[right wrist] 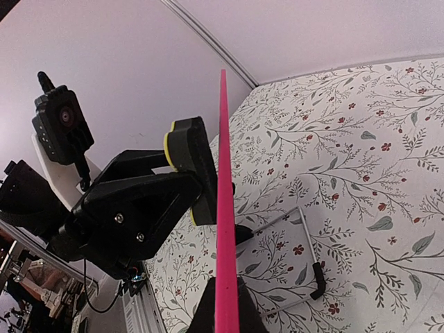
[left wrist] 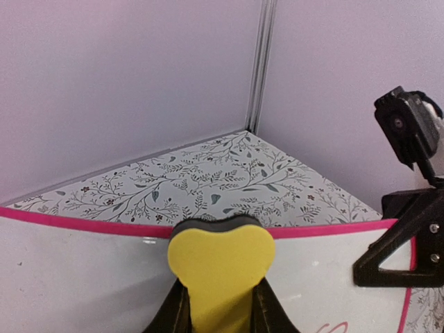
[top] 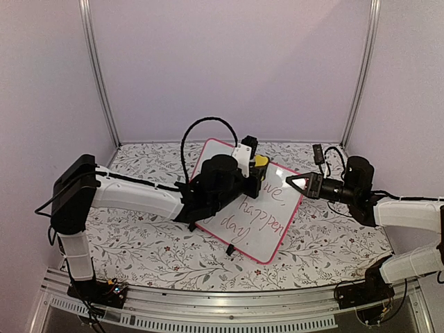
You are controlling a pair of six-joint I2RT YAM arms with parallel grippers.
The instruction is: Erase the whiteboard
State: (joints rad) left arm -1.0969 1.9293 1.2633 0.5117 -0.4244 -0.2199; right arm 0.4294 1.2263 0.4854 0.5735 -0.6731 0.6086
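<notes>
Whiteboard (top: 267, 232) rests askew on floral table (top: 139, 243), black clip foot (top: 229, 250) at near edge, red handwriting across near and middle area. Judged light, thin, stiff; glossy face slippery, likely to skate under wiping unless pinned. Best hold: pink frame edge, clear of writing. Right gripper (top: 300, 183) clamped on board's right edge. Further back, left gripper (left wrist: 220, 312) pinched narrow on yellow eraser (left wrist: 220, 260), dark felt against board near far frame

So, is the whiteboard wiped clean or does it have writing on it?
Written on: red handwriting shows across the whiteboard, below the yellow eraser.
</notes>
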